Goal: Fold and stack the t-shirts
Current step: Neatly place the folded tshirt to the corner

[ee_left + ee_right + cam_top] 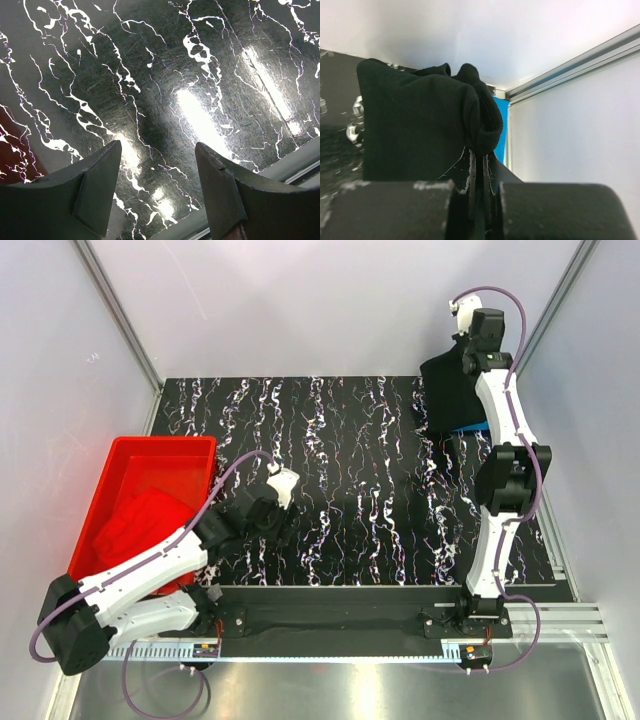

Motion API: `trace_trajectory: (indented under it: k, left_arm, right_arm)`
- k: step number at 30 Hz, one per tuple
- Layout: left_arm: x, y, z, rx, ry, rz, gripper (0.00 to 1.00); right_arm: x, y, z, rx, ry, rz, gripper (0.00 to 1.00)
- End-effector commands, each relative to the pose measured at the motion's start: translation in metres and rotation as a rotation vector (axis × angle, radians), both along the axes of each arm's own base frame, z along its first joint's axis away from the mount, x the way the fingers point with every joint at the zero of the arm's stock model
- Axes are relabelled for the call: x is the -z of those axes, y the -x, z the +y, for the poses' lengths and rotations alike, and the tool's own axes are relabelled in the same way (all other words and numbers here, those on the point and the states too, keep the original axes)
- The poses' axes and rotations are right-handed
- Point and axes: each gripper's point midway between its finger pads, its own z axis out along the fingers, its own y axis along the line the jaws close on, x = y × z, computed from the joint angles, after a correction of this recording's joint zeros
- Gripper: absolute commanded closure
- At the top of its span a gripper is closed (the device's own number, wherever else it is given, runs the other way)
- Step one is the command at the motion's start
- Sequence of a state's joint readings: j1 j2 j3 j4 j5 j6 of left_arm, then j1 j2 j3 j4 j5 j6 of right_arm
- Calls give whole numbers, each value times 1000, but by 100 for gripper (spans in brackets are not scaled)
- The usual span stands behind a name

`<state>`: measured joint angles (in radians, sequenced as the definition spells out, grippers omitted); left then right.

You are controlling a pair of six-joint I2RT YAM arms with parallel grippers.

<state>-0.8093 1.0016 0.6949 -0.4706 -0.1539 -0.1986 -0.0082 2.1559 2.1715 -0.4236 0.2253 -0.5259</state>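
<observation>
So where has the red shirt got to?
From above, the red t-shirt lies crumpled inside the red plastic tub at the table's left edge, beside the left arm.

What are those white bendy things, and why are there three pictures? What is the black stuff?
The white bendy things are two robot arms, each ending in a pincer with two fingers. The big picture looks down from above. The other two come from little cameras on each arm's wrist.

The left gripper is open and holds nothing; its camera sees mostly the shiny black table with white squiggles.

The right gripper is pinched shut on the black t-shirt, which hangs bunched up at the far right corner. A blue t-shirt peeks out underneath it.

On the left sits a red tub with a red t-shirt crumpled inside.

The job is to fold the shirts and pile them up.
</observation>
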Motion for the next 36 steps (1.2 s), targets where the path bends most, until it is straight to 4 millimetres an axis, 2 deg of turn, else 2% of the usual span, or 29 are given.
trace_trajectory:
  k: [1,10,15,23,28,29,34,36]
  left_arm:
    - [-18,-10,-7,7,29,-48,34]
    - [-16,-12,-7,9,15,-46,34]
    - [-16,-14,-9,8,15,-45,34]
    - [-10,-12,-9,9,6,-24,34]
    - [-9,-14,-8,6,-13,-20,34]
    - [-9,-14,-8,8,-16,-21,33]
    - [-10,-16,-12,9,-14,-11,33]
    - [-9,-15,-12,11,-20,-2,33]
  right_arm:
    - [-28,-15,-25,52,58,-92,100]
    - [-12,-21,-42,52,83,-69,100]
    - [7,-32,-55,67,84,-57,100]
    - [28,-51,-67,85,109,-57,100]
    - [37,-59,-82,126,136,-77,100]
    - [46,-61,-85,132,140,-68,100]
    - [51,-72,-95,159,157,-110,100]
    - [63,-78,-99,164,167,-113,100]
